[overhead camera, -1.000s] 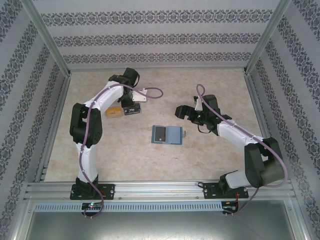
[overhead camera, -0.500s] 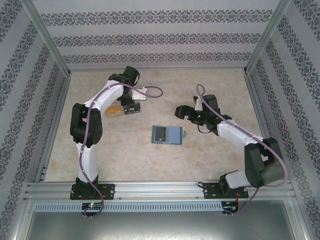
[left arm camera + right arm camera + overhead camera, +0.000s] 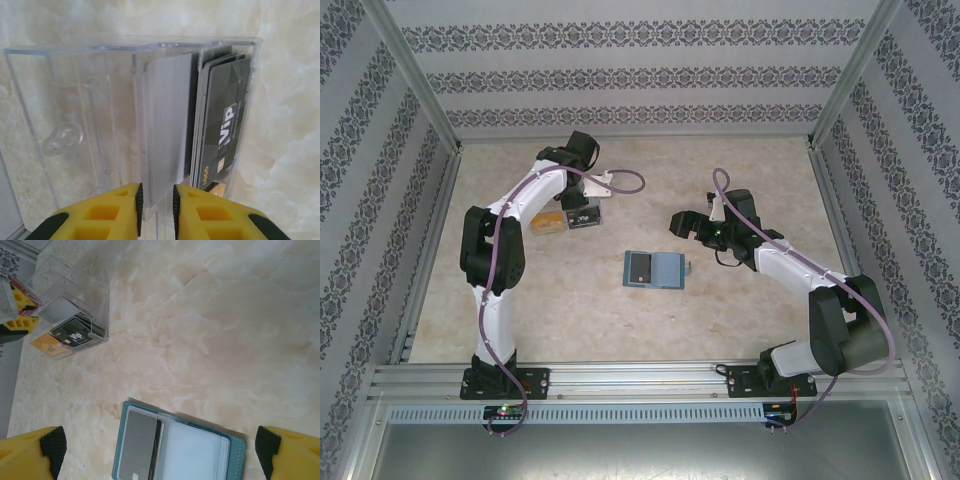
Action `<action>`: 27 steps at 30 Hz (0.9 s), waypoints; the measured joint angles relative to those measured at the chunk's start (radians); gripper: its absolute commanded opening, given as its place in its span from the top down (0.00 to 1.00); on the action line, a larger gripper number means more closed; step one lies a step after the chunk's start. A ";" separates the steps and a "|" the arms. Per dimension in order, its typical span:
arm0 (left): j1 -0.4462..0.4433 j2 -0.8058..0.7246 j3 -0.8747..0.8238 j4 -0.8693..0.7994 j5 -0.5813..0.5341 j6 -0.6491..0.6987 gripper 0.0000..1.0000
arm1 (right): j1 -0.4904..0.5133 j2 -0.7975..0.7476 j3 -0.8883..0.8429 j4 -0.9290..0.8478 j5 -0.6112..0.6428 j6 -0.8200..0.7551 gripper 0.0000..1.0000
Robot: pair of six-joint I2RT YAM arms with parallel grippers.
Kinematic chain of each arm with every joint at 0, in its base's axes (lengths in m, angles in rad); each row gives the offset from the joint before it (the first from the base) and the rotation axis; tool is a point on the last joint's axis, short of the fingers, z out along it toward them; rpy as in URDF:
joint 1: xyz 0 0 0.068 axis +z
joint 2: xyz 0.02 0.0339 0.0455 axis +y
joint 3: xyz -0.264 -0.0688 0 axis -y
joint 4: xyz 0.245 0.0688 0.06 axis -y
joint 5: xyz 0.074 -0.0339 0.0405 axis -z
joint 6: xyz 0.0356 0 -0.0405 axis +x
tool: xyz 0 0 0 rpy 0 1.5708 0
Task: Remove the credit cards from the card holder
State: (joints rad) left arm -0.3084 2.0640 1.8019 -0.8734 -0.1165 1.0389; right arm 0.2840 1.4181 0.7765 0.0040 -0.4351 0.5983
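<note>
plastic credit card [image 3: 138,440] sitting in card holder [image 3: 238,446]: prob light, stiff, slick; exposed edge looking best for pinching. right gripper [image 3: 159,446] gaping wide; left gripper [image 3: 157,202] isn't holding anything.

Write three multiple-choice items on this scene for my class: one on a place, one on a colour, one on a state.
1. Where does the thin tan-orange plastic card lie?
A) tucked in a slot
B) on the table beside the clear plastic compartment tray
C) in an end effector

2. What colour is the flat book-like card holder?
A) red
B) blue-grey
C) yellow

3. How is the right end effector?
A) open
B) shut on a card
C) shut on nothing

Key: A, it is tucked in a slot of the tray; B, its rim is blue-grey; A, its fingers sit far apart.
</note>
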 measured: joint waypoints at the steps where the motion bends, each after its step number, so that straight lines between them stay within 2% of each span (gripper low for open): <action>1: 0.000 -0.007 0.000 0.003 0.008 -0.019 0.72 | 0.000 0.000 0.000 0.000 0.000 0.000 0.02; 4: 0.000 -0.055 -0.005 0.024 0.033 -0.105 0.69 | 0.013 0.000 0.000 -0.007 0.007 -0.001 0.03; 7: 0.000 -0.164 -0.060 0.092 0.044 -0.224 0.65 | 0.048 0.000 0.005 -0.032 0.032 -0.006 0.04; 12: 0.000 -0.413 -0.243 0.226 0.048 -0.483 0.58 | 0.144 0.000 0.041 -0.079 0.101 -0.029 0.05; 16: 0.000 -0.553 -0.395 0.296 0.021 -0.729 0.53 | 0.232 0.003 0.066 -0.111 0.162 -0.034 0.09; 18: 0.000 -0.604 -0.467 0.313 0.001 -0.862 0.50 | 0.277 0.016 0.076 -0.130 0.196 -0.031 0.13; 23: 0.000 -0.720 -0.643 0.346 0.001 -1.091 0.37 | 0.360 0.097 0.100 -0.170 0.252 0.006 0.29; 27: 0.000 -0.818 -0.743 0.343 0.006 -1.234 0.35 | 0.388 0.175 0.105 -0.180 0.263 0.064 0.41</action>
State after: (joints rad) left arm -0.3084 1.2461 1.0584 -0.5304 -0.1101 -0.1947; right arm 0.6716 1.5936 0.8818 -0.1761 -0.1722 0.6624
